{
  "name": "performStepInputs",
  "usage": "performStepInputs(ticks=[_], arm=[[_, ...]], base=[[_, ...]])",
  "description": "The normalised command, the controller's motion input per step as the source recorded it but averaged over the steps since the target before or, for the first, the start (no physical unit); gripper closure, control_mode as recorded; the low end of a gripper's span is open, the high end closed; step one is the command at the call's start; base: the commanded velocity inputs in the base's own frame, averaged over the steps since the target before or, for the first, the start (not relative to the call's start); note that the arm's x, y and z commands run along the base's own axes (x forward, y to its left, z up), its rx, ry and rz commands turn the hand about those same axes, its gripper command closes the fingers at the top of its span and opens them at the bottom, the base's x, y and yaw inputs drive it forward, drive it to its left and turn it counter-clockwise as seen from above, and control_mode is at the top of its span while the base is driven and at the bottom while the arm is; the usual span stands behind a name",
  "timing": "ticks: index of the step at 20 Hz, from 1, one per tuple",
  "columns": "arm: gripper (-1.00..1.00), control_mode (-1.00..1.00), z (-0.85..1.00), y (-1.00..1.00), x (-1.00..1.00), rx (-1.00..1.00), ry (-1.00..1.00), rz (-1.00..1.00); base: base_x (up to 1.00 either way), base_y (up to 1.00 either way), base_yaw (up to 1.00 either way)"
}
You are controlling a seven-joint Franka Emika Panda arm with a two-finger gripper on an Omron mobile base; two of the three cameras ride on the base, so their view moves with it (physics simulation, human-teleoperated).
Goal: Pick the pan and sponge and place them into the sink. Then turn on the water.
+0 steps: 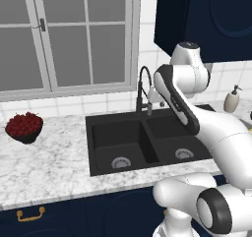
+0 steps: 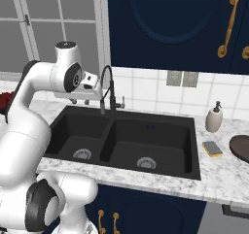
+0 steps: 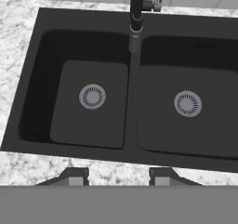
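Pan [image 2: 241, 148] cut off by the right frame edge, handle unseen; arm hides the sink's [image 1: 115, 137] right rim in the left base view.

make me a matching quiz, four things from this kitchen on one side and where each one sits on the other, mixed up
Things:
1. sponge
2. pan
3. fruit bowl
4. faucet

Places:
A. behind the divider of the sink
B. on the counter far left of the sink
C. at the right edge of the right base view, right of the sponge
D. on the counter by the sink's right rim, in front of the soap bottle

Pairs: 1-D, 2-C, 3-B, 4-A
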Motion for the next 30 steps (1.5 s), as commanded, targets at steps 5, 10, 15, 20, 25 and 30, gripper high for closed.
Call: performStepInputs(ticks=[5, 10, 15, 20, 25, 30], arm=[[-1.00, -1.00, 0.00, 0.00, -0.17, 0.00, 0.00, 0.00], [-1.00, -1.00, -0.02, 0.00, -0.36, 0.00, 0.00, 0.00], [-1.00, -1.00, -0.05, 0.00, -0.36, 0.00, 0.00, 0.00], [-1.00, -1.00, -0.06, -0.01, -0.34, 0.00, 0.00, 0.00], [-1.00, -1.00, -0.03, -0.04, -0.28, 0.00, 0.00, 0.00], [-1.00, -1.00, -0.02, -0.05, -0.31, 0.00, 0.00, 0.00]], base=[[0.00, 0.00, 0.00], [0.00, 0.00, 0.00], [0.00, 0.00, 0.00], [0.00, 0.00, 0.00], [0.00, 0.00, 0.00], [0.00, 0.00, 0.00]])
